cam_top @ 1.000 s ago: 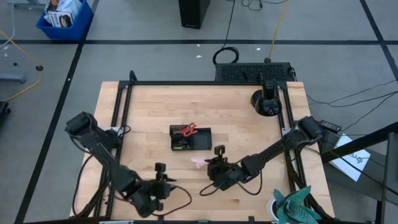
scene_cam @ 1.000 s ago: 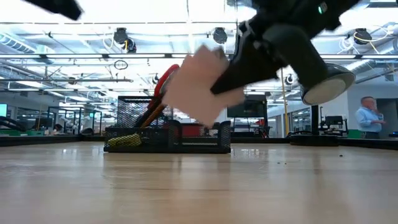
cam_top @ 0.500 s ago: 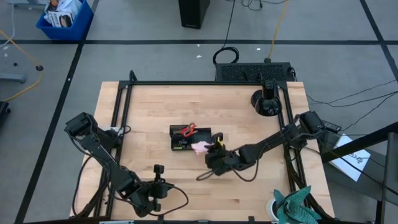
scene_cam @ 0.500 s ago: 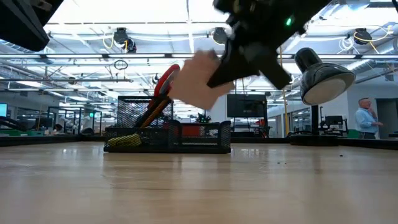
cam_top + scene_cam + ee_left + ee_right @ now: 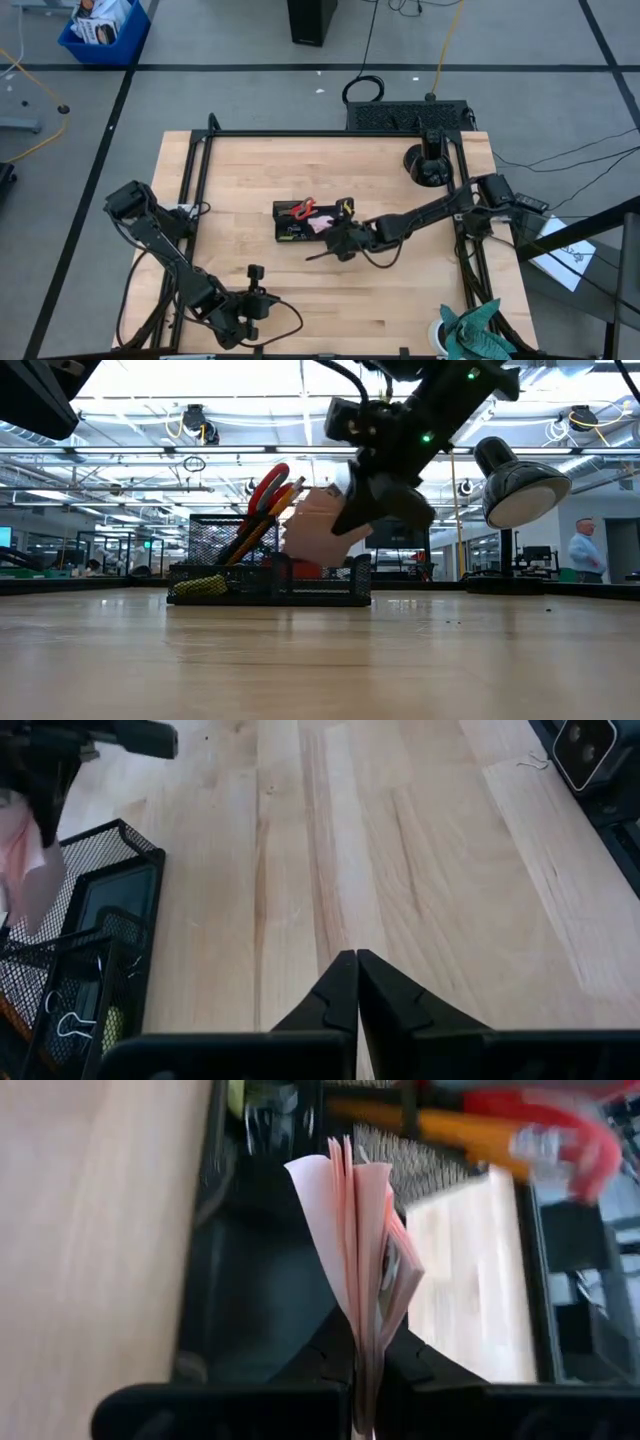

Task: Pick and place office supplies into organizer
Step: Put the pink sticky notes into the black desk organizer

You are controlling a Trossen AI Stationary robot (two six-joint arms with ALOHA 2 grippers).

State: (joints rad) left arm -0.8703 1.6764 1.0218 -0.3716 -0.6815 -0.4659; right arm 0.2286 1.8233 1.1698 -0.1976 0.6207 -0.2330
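Right gripper (image 5: 330,232) reaches to mid-frame — clamped on the pink sticky-note pad (image 5: 320,226), over the organizer (image 5: 300,229); left gripper (image 5: 258,292), low-left, pinched together.

Up top, a blue bin (image 5: 103,31) sits on the grey floor beyond the wooden table (image 5: 240,170). A teal cloth (image 5: 476,331) lies bunched off the near right corner, perhaps over a cup.

The high view looked straight down on the whole table (image 5: 300,160). The low view faced level across it, close to the organizer (image 5: 270,582). Each wrist view looked forward past its own fingers; both also showed that organizer.
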